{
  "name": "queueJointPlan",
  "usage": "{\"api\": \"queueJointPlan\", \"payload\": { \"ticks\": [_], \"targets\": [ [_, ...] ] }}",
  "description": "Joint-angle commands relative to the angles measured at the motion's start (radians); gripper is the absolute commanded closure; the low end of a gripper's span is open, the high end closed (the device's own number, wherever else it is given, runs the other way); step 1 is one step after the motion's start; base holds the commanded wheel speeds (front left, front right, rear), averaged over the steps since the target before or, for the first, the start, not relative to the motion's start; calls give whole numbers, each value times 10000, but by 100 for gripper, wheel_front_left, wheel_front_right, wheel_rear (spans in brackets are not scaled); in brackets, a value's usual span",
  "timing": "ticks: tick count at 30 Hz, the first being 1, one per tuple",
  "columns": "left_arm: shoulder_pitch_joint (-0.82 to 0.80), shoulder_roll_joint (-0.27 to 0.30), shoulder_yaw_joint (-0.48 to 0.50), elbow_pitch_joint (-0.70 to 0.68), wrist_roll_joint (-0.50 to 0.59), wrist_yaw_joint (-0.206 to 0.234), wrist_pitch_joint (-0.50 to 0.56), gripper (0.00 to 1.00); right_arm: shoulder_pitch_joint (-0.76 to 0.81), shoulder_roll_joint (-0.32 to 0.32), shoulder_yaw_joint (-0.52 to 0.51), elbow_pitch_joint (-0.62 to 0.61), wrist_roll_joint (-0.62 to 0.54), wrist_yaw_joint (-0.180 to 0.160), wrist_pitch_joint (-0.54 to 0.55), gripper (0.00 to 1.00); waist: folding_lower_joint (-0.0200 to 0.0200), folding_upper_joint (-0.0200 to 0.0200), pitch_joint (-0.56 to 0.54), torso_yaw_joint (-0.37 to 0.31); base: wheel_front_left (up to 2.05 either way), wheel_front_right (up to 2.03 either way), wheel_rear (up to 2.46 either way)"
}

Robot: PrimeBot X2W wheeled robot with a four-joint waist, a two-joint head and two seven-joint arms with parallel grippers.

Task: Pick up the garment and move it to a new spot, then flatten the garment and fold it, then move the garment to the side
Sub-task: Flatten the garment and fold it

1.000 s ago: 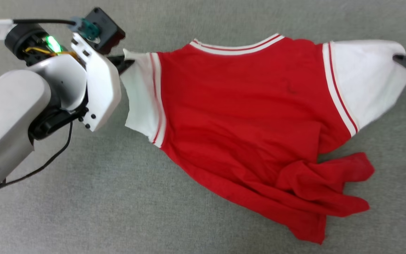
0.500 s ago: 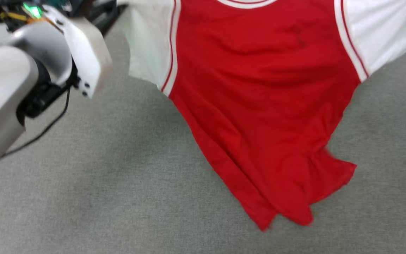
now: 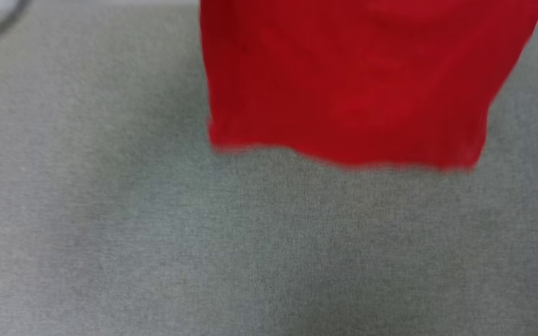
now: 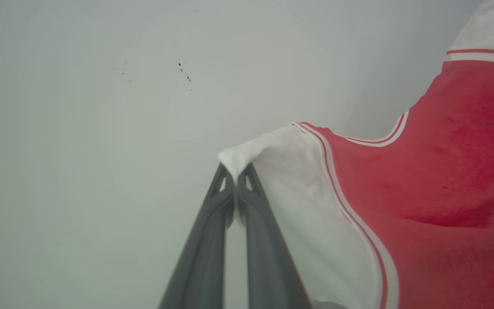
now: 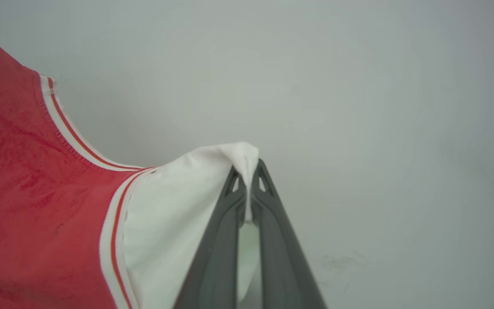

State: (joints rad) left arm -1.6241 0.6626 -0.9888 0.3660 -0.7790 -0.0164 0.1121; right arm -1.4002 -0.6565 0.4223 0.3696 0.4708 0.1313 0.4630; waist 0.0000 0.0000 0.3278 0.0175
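Firmly, left gripper [image 4: 235,171] and right gripper [image 5: 247,168] pinch the red-and-white garment [image 4: 444,193].

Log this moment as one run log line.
garment: hanging over grey surface | left gripper: shut on one sleeve | right gripper: shut on other sleeve

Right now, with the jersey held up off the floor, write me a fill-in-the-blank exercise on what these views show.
1. The left end effector is shut on one ____ of the jersey.
2. The right end effector is shut on the other sleeve, which is ____ in colour.
3. In the head view the jersey's hem shows over a ____ floor.
Missing words: sleeve; white; grey.
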Motion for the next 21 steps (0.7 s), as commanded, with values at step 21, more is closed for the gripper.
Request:
{"api": "queueJointPlan", "payload": {
  "ticks": [21],
  "targets": [
    [-3149,-1133,732,3747,446,-759,-1705,100,-4425,1734,565,3624,-1644,-11,-1757,100,0,0,2864,-84,0,0,0]
  ]
}}
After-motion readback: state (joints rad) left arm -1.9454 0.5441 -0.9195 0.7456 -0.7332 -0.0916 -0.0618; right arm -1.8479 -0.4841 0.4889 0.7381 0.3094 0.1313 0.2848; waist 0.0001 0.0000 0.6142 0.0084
